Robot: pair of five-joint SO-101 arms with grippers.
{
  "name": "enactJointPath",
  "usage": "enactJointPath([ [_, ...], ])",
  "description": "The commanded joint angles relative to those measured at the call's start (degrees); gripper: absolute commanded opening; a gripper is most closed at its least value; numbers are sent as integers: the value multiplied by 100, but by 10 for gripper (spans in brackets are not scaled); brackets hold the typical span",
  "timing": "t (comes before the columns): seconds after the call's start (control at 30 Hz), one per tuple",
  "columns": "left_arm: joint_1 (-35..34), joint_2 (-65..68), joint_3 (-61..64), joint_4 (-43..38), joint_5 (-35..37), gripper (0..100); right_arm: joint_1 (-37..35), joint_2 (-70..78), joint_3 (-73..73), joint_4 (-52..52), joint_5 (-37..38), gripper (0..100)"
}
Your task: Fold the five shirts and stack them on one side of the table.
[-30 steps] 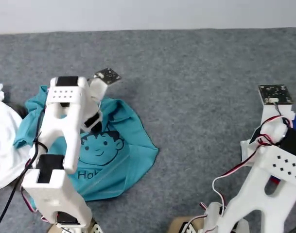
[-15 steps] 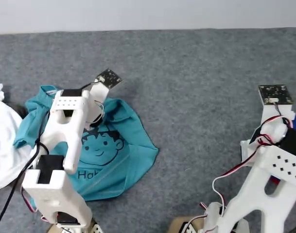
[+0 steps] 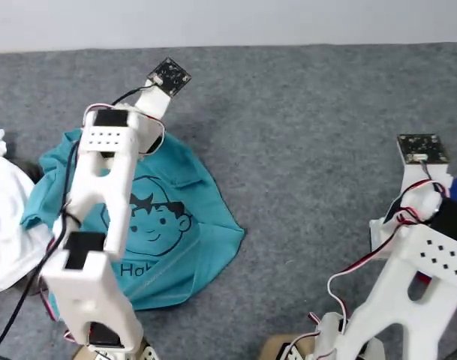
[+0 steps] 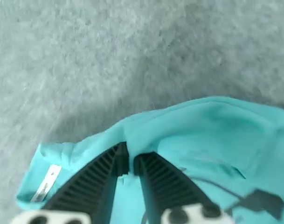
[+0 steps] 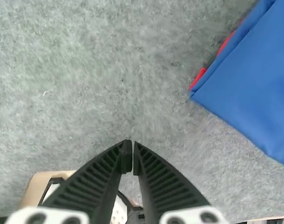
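While the teal shirt is lying crumpled at the high view's left, the left gripper is pinching its upper edge, likely for spreading, and the right gripper is hovering, jaws pressed together, beside the blue garment.

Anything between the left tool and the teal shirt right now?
Nothing visible stands between them. The left tool is already down on the teal shirt, and its fingers look pinched on the shirt's edge next to the bare grey table.

Cut by frame edge: white shirt; partly under left arm: teal shirt.
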Motion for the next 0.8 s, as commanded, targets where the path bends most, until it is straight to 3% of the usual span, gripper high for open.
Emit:
enactJointPath([
  [0.0, -26, 545, -936, -167, 413, 28, 4, -145, 97, 224, 44, 9],
  [0.13, -149, 1530, -2229, 62, 686, 77, 4, -154, 229, 215, 44, 9],
  [0.47, -457, 2831, -5675, 2453, 571, 178, -4, -119, 229, 136, 44, 9],
  [0.63, -659, 3332, -6422, 3156, 255, 181, -4, -119, 229, 66, 35, 9],
  [0.77, -712, 3833, -6484, 3279, 114, 181, -4, -110, 237, 66, 26, 9],
])
